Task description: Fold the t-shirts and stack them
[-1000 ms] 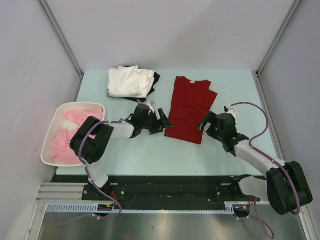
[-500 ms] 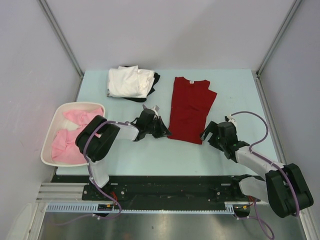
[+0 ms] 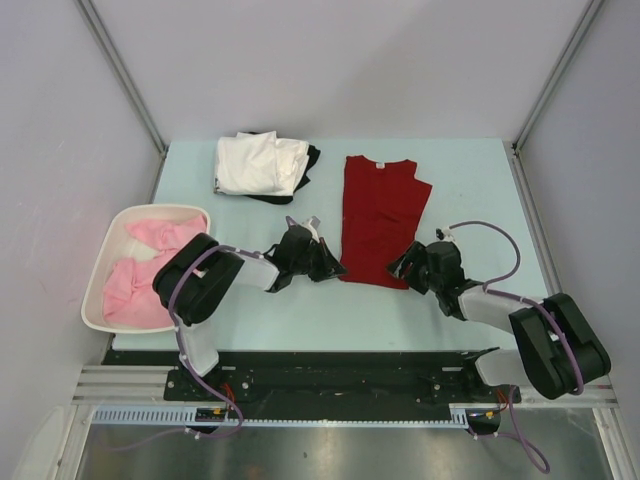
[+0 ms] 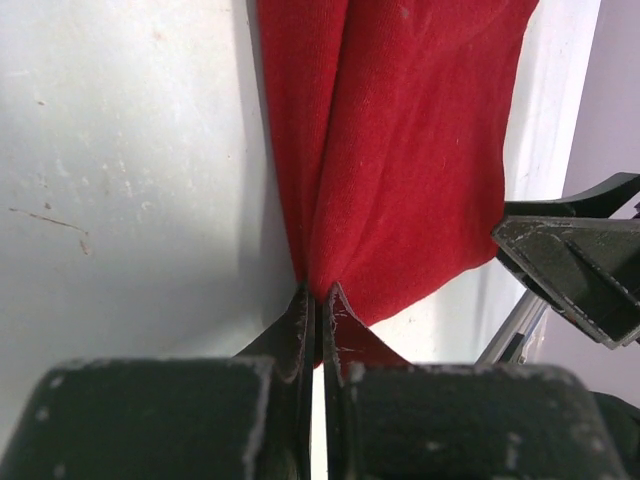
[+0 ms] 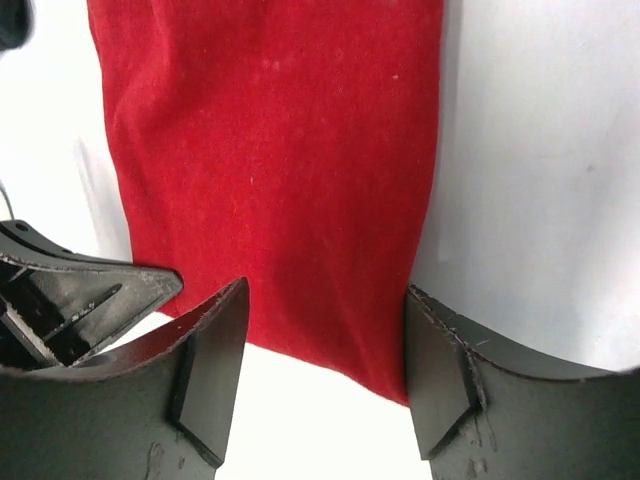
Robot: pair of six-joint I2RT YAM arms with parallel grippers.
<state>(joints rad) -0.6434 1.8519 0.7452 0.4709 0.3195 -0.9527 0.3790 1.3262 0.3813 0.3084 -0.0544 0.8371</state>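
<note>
The dark red t-shirt (image 3: 378, 215) lies flat on the table, folded lengthwise, with its hem toward the arms. My left gripper (image 3: 334, 268) is shut on the hem's left corner, and the left wrist view shows the cloth (image 4: 400, 150) pinched between its tips (image 4: 318, 292). At the hem's right corner my right gripper (image 3: 403, 267) stands open. Its fingers (image 5: 215, 330) straddle that corner of the red cloth (image 5: 270, 150) without clamping it. A folded white t-shirt (image 3: 260, 163) rests on a black one (image 3: 311, 157) at the back left. Pink t-shirts (image 3: 140, 268) fill the basket.
A white plastic basket (image 3: 98, 272) stands at the table's left edge. The two grippers face each other low over the table, close together across the hem. Grey walls and metal posts enclose the table on three sides.
My left gripper moved in to the hem's left corner and shut on it. My right gripper dropped toward the hem's right corner and its jaws narrowed.
</note>
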